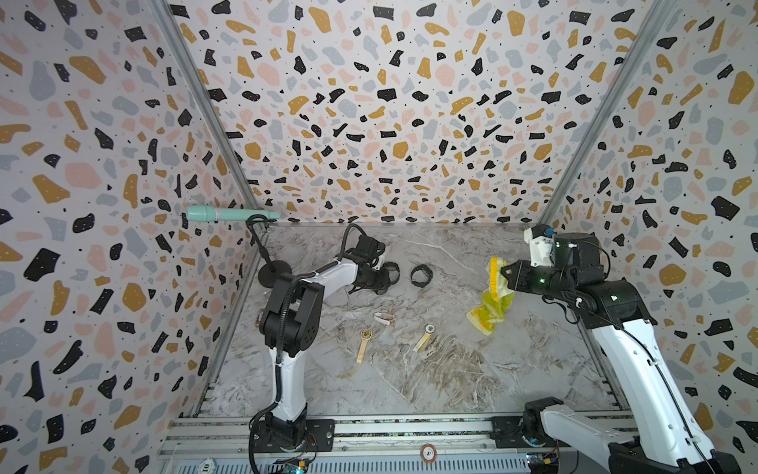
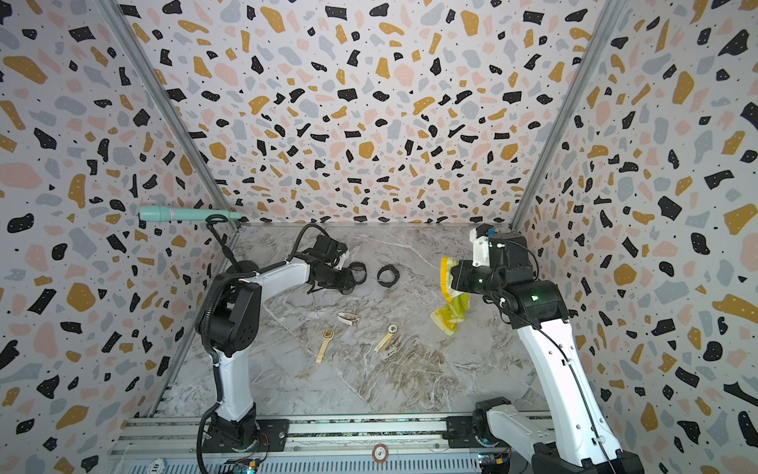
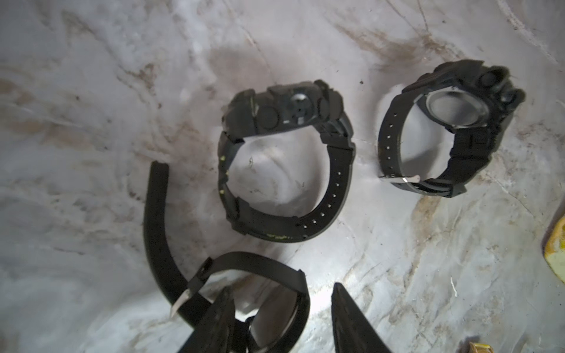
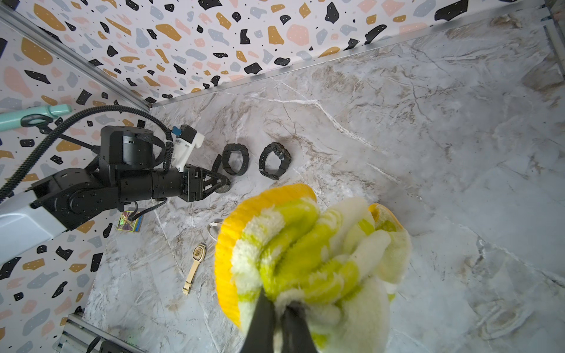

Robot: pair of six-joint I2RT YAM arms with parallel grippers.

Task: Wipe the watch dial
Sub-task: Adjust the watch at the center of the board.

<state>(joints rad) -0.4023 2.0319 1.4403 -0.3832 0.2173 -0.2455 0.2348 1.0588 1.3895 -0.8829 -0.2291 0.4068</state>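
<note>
1. Marble-look grey veining covers the table in both top views, and speckled terrazzo-print panels wall it in. Far back stand a chunky black watch and a second chunky black watch, both closed into loops. Nearer lie three pale ones: a curled whitish watch, a flat gold watch and a gold-strapped watch with a round pale dial. The left arm reaches low beside the chunky pair. The right arm carries a cloth above the table.

2. The left wrist view adds a sixth, a slim black watch with a smooth strap, a steel buckle and a round glassy dial. It sits between the two left fingers, which stand about half apart. One finger overlaps its case, and a strip of bare table shows beside the other. I cannot tell whether they pinch it. Beyond it, the chunky pair show knobbed, ridged cases and perforated straps.

3. In the right wrist view the two right fingers are pressed together on a bunched fold of the cloth, which is fluffy terry in lime and white with a ribbed orange-yellow hem. Behind it, the slim watch's dial sits at the left fingertips, just beside the chunky loops near the table's back left corner.
</note>
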